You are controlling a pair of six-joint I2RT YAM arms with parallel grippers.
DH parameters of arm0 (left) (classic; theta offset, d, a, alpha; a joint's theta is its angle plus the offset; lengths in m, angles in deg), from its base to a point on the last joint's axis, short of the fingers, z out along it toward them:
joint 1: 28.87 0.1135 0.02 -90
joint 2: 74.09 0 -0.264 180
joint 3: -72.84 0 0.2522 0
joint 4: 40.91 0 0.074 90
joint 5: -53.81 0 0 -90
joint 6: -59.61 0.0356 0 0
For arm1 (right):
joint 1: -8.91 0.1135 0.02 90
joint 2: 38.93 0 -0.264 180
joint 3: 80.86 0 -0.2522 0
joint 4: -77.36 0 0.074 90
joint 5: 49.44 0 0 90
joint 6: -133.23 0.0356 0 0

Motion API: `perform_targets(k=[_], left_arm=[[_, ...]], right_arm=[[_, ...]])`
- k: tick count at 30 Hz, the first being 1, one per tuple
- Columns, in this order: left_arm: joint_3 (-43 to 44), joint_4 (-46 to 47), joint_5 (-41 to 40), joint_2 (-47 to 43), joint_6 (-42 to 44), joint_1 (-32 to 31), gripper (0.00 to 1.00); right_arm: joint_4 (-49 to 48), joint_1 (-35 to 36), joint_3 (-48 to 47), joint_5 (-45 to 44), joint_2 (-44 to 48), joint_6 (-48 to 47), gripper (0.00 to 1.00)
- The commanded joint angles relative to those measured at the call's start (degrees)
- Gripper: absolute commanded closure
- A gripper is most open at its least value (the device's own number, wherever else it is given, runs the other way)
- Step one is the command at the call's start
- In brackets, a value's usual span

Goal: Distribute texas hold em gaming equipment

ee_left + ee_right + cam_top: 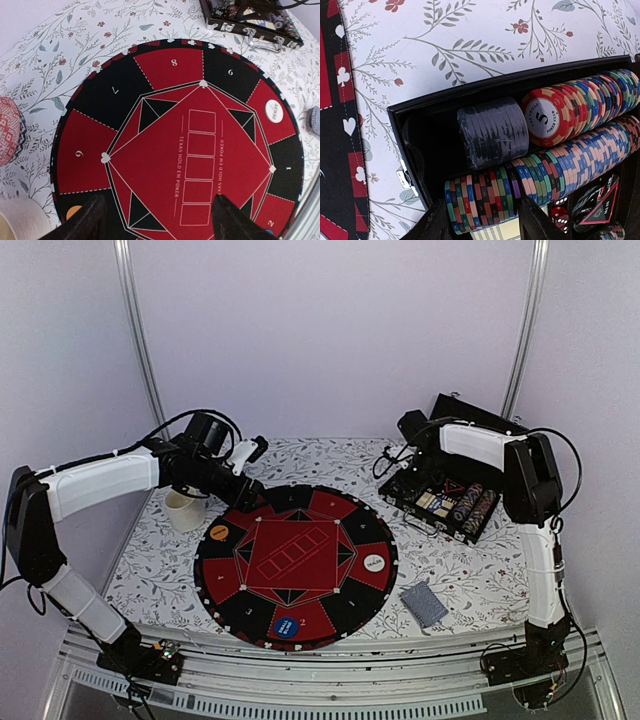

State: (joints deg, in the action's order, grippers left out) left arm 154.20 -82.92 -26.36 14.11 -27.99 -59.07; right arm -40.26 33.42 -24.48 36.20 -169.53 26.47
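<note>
Right wrist view: the right gripper hangs over the open black case. Its fingers stand apart on either side of a stretch of the lower row of poker chips; whether they press on the chips cannot be told. The chips are round with striped edges and lie on edge in two long rows of red, blue, green and cream. A short stack of black chips sits at the end of the upper row. Red dice lie in a nearer compartment.

The left gripper hovers spread wide and empty above the round mat, a flat red-and-black felt with numbered wedges. On the mat lie a white disc, an orange disc and a blue disc. A deck of cards with grey-blue backs lies off the mat, near the front right.

A white cup and a pink patterned bowl stand left of the mat. The tablecloth is white with sprigs and small red flowers; the walls are pale lilac.
</note>
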Motion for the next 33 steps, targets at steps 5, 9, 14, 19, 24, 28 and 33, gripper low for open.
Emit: perform_targets(k=[5,9,14,19,24,28,33], left_arm=[[-0.5,-0.7,0.1,-0.5,0.5,0.8,0.26],[-0.5,-0.7,0.4,-0.4,0.5,0.8,0.26],[-0.6,-0.8,0.1,-0.6,0.5,0.8,0.26],[-0.6,-0.8,0.1,-0.6,0.5,0.8,0.26],[-0.6,-0.8,0.1,-0.5,0.5,0.8,0.26],[-0.6,-0.8,0.1,-0.5,0.5,0.8,0.26],[-0.6,-0.8,-0.1,-0.6,0.6,0.8,0.26]], right_arm=[[-4.7,1.8,7.9,7.7,1.5,-1.4,0.52],[-3.7,0.3,6.6,7.6,0.9,-1.1,0.53],[-2.5,-1.5,5.0,8.0,-1.2,-0.9,0.49],[-1.9,-1.7,4.2,6.7,-3.2,-1.0,0.42],[-1.0,-1.8,4.0,2.1,-3.4,-0.3,0.36],[-0.5,-1.8,3.9,1.1,-3.1,0.1,0.39],[0.9,-1.7,3.9,1.5,-2.7,0.4,0.54]])
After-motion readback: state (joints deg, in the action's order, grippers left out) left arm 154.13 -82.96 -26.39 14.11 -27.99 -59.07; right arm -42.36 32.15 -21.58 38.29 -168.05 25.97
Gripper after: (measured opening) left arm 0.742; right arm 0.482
